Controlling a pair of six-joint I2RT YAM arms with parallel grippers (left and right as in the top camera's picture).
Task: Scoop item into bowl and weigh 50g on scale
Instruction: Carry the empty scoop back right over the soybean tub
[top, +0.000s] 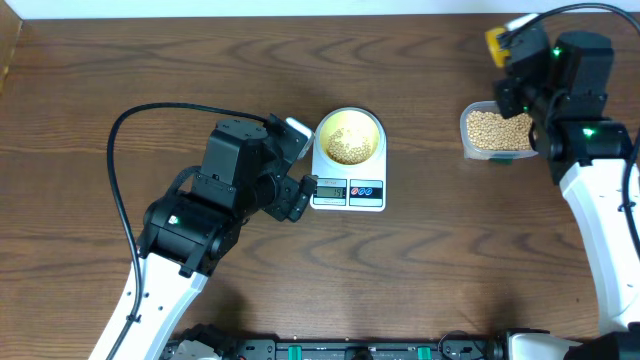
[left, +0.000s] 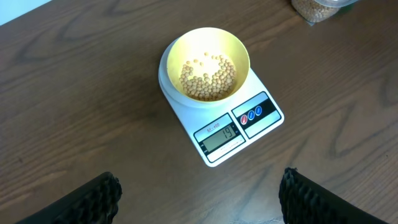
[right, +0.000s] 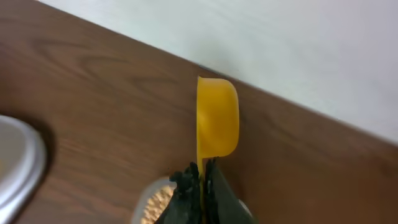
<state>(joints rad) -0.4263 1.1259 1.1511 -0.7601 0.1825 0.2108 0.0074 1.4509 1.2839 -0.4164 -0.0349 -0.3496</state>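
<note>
The pale yellow bowl (top: 349, 137) sits on the white scale (top: 348, 190) at the table's middle, with a layer of tan beans (top: 350, 146) in it. In the left wrist view the bowl (left: 205, 65) holds beans (left: 208, 78) and the scale (left: 230, 134) shows a reading on its display. My left gripper (left: 199, 199) (top: 290, 190) is open and empty, just left of the scale. My right gripper (right: 202, 180) is shut on the handle of a yellow scoop (right: 217, 118), held above the clear tub of beans (top: 497, 130) at the far right.
The scoop's cup (top: 497, 42) points toward the table's far edge. A black cable (top: 150, 115) loops over the table left of the left arm. A grey round object (right: 15, 162) shows at the left of the right wrist view.
</note>
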